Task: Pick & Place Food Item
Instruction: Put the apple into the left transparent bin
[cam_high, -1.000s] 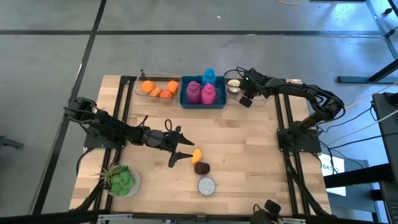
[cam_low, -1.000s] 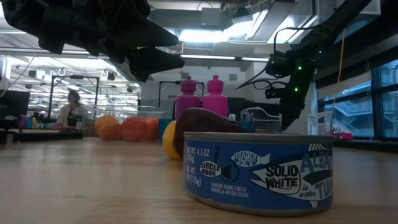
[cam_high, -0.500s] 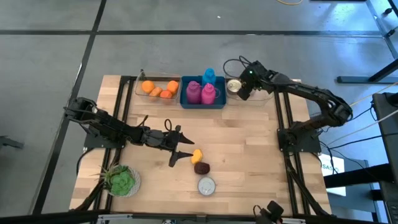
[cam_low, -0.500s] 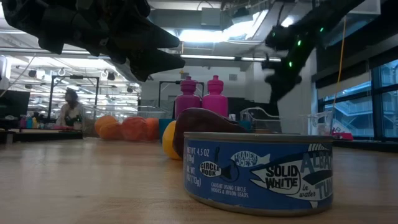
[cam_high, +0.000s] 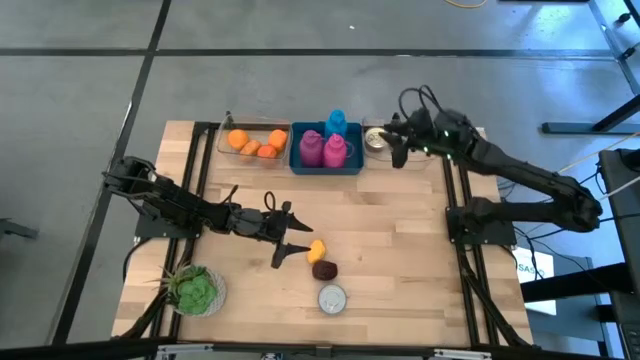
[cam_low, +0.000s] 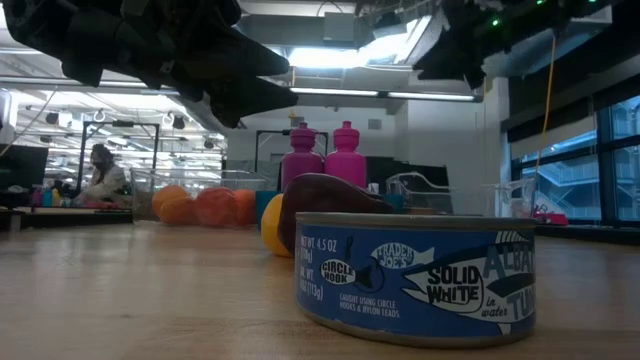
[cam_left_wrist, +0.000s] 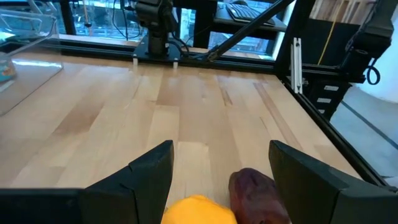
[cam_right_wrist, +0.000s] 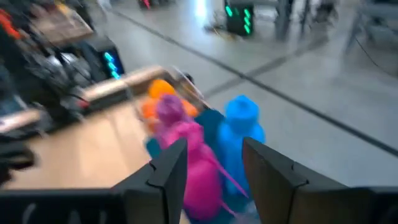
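High view: the left hand hangs partly open, empty, just left of the yellow food on the desk, ready to grab it. The right hand, up by the far bins, is empty and partly open.

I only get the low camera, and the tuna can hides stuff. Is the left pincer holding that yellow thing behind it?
Observer: No. From above, the left pincer is open, and the yellow thing lies on the table just in front of its tips.
Child: What about the brown lump?
Observer: It lies on its own, between the yellow thing and the can.
Child: Where is the right pincer?
Observer: At the back of the table, the right pincer is just right of the blue tray. It is open and empty.
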